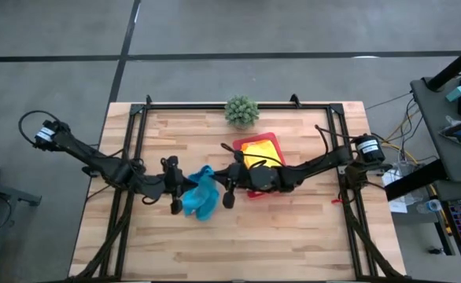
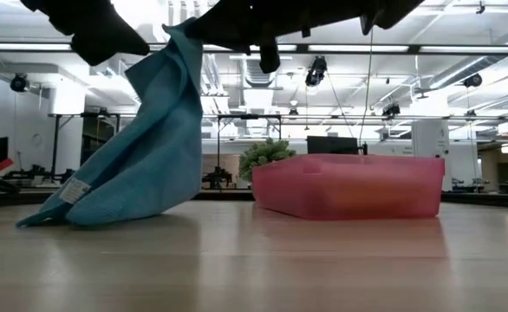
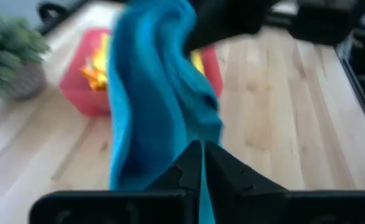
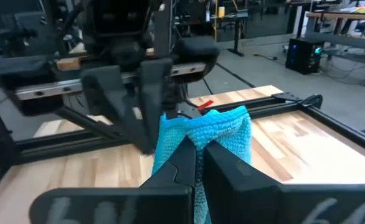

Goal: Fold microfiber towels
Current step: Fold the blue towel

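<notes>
Right of table centre, toward three o'clock, the flat pink rectangular tray (image 1: pixel 271 141) holds yellow and orange microfiber cloths (image 1: pixel 256 152). The right gripper (image 1: pixel 224 187), pinched closed beside the empty left gripper, lifts the soft turquoise blue microfiber towel (image 1: pixel 200 193) at centre, its lower corner touching the wooden table (image 1: pixel 293 236).

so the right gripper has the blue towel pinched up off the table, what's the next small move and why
Probably open the left gripper, move it in to the towel and close it there. Only the right gripper is shut on the turquoise towel, so it hangs bunched, its lower end crumpled on the table. Spreading it between both grippers should flatten it for a clean fold.
</notes>
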`<action>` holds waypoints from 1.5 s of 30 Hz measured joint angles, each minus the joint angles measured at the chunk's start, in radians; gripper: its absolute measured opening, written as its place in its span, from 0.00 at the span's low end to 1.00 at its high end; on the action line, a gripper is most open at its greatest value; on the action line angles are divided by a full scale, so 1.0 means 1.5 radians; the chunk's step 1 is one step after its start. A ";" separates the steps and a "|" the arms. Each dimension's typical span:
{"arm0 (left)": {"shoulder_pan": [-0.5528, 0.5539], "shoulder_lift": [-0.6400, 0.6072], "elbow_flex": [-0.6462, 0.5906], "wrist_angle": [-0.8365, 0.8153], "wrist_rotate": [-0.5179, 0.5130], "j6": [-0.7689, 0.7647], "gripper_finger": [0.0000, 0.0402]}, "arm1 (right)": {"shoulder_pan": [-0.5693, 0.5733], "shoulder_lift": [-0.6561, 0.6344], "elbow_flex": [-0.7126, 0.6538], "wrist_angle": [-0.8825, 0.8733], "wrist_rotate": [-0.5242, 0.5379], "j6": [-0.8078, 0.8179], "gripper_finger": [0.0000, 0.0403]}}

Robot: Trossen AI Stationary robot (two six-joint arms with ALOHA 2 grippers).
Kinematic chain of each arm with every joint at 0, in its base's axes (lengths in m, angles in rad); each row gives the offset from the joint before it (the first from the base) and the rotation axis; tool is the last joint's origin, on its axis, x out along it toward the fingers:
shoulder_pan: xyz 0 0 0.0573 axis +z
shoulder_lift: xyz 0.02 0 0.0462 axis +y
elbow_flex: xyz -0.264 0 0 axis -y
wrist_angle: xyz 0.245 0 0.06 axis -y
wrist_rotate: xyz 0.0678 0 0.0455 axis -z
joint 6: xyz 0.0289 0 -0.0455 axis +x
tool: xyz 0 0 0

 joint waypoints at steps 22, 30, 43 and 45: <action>0.001 0.138 -0.034 0.229 -0.126 0.206 0.29 | -0.003 0.000 -0.006 0.014 0.017 0.032 0.02; 0.001 0.160 -0.034 0.285 -0.127 0.234 0.29 | -0.003 0.000 -0.007 0.014 0.017 0.032 0.02; 0.001 0.135 -0.034 0.297 -0.129 0.238 0.10 | -0.003 0.000 -0.007 0.014 0.017 0.032 0.02; 0.001 0.135 -0.034 0.297 -0.127 0.228 0.06 | -0.004 0.000 -0.007 0.014 0.017 0.032 0.02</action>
